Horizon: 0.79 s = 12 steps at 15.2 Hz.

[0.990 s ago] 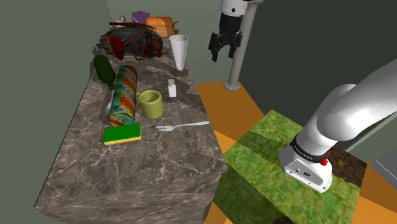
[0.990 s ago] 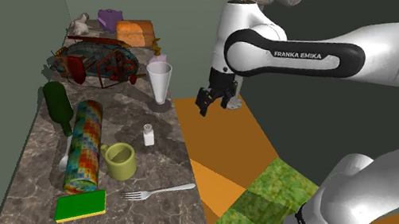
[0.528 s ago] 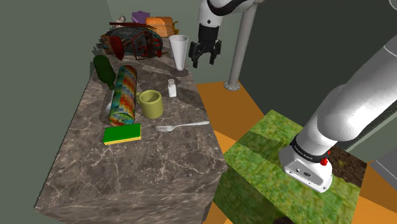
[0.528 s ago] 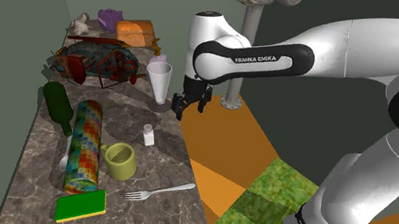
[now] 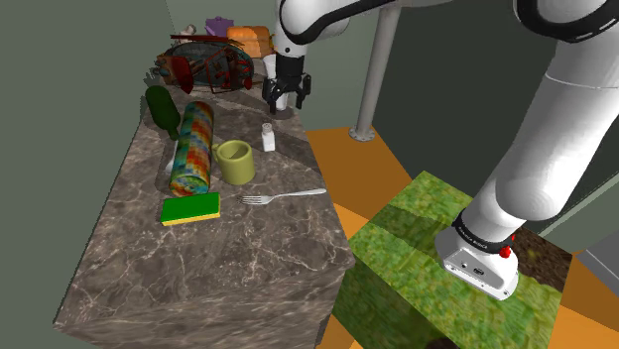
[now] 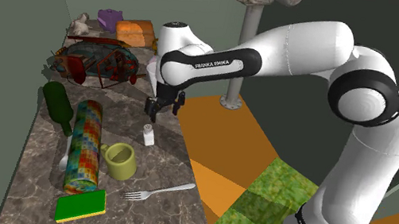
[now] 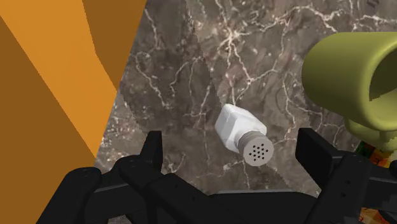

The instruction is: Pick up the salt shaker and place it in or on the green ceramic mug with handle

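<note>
A small white salt shaker stands upright on the dark marble counter, near its edge on the shoulder view's right. An olive-green mug with a handle stands just beside it, open end up. My black gripper hangs open above the counter, a little above and behind the shaker, pointing down. In the wrist view the shaker sits below the gripper, between the spread fingers without touching them. The mug lies off to one side of it.
A colourful cylinder, a green bottle, a green sponge and a fork lie around the mug. A loaded dish rack stands at the back. A grey pole rises beyond the counter's edge, over orange floor.
The arm has swung from over the orange floor toward the counter. The open gripper now hangs lower, close over the salt shaker. No object has moved.
</note>
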Available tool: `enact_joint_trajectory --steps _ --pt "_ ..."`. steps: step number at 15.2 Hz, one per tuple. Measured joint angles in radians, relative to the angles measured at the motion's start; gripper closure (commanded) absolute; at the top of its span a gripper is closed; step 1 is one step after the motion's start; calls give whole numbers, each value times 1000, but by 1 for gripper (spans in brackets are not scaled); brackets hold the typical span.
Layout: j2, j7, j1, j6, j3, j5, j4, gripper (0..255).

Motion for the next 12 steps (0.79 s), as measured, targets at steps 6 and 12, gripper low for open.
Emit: enact_joint_trajectory --steps 6,12 --pt "187 41 34 15 9 -25 179 0" --pt "235 47 44 75 9 -31 167 0"
